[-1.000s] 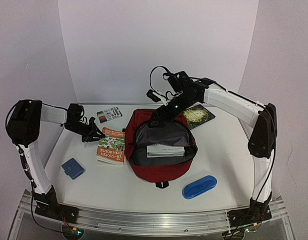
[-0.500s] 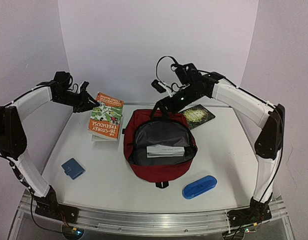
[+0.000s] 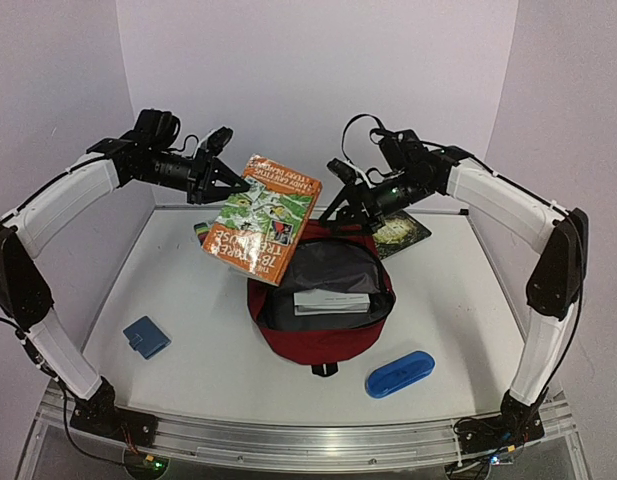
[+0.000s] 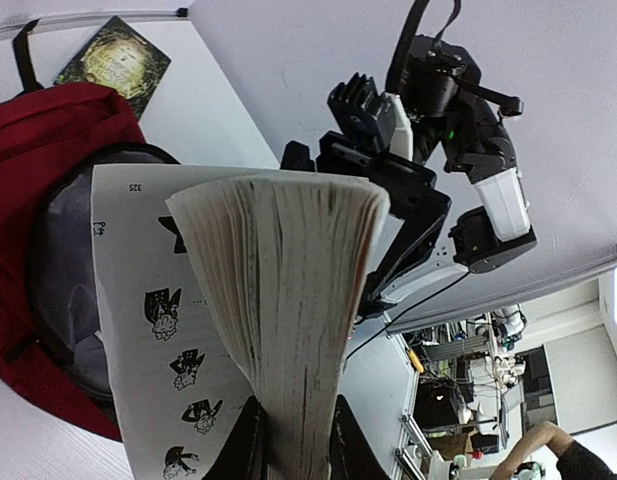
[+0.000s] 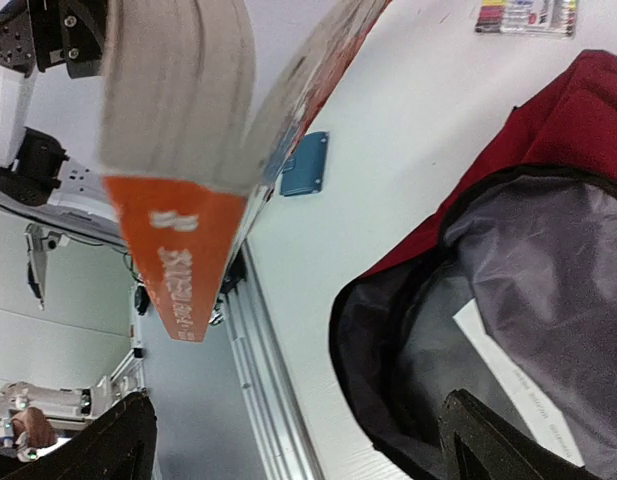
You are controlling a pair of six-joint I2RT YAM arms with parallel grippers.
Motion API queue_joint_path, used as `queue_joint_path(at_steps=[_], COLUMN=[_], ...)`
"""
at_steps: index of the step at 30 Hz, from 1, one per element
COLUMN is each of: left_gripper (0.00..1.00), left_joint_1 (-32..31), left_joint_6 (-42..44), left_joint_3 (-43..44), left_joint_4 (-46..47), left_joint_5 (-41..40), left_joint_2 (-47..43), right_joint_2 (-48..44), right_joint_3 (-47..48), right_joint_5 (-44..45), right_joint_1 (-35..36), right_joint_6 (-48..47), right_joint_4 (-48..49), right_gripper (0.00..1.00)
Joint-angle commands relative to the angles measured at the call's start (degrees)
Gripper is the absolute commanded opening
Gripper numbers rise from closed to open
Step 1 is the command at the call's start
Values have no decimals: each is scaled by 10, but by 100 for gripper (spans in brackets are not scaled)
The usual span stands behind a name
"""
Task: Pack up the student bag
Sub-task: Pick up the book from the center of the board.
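Observation:
The student bag, dark red with grey lining, lies open in the middle of the table with a white booklet inside. My left gripper is shut on an orange-and-green paperback book, held tilted in the air over the bag's back left rim. In the left wrist view the fingers pinch the book's pages above the bag. My right gripper is at the bag's back rim with jaws wide apart. In the right wrist view one finger is over the lining.
A blue oblong case lies front right of the bag. A small blue wallet lies front left. A dark green book lies behind the bag on the right. A marker pack lies behind the bag on the left.
My left gripper has lifted the paperback off the table left of the bag and carried it up and right over the bag's rim. My right gripper rose slightly at the back rim.

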Motion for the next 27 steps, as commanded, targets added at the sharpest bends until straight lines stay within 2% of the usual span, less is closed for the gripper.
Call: queue_joint_path(at_steps=[1, 7, 13, 18, 20, 24, 26, 27], left_gripper=[0, 0, 0, 0, 0, 0, 12, 22], left_joint_1=[-25, -50, -74, -83, -83, -84, -84, -83], left_joint_6=[-15, -20, -28, -34, -36, -39, -34, -34], left_joint_3=[43, 69, 78, 76, 72, 63, 62, 60], left_joint_4=[20, 25, 44, 54, 63, 61, 55, 56], left_joint_5=[60, 63, 84, 104, 111, 116, 105, 93], left_joint_2=[16, 47, 71, 82, 78, 75, 77, 76], right_joint_2=[-47, -61, -57, -46, -43, -33, -30, -29], right_joint_3=[-5, -9, -2, -2, -1, 10, 14, 15], right_joint_5=[-89, -113, -82, -57, -52, -51, -57, -57], right_joint_1=[5, 13, 14, 13, 12, 2, -3, -6], right_joint_6=[36, 49, 56, 62, 65, 93, 112, 122], right_joint_4=[13, 25, 37, 41, 43, 55, 67, 74], right_gripper=[98, 98, 98, 85, 76, 43, 26, 17])
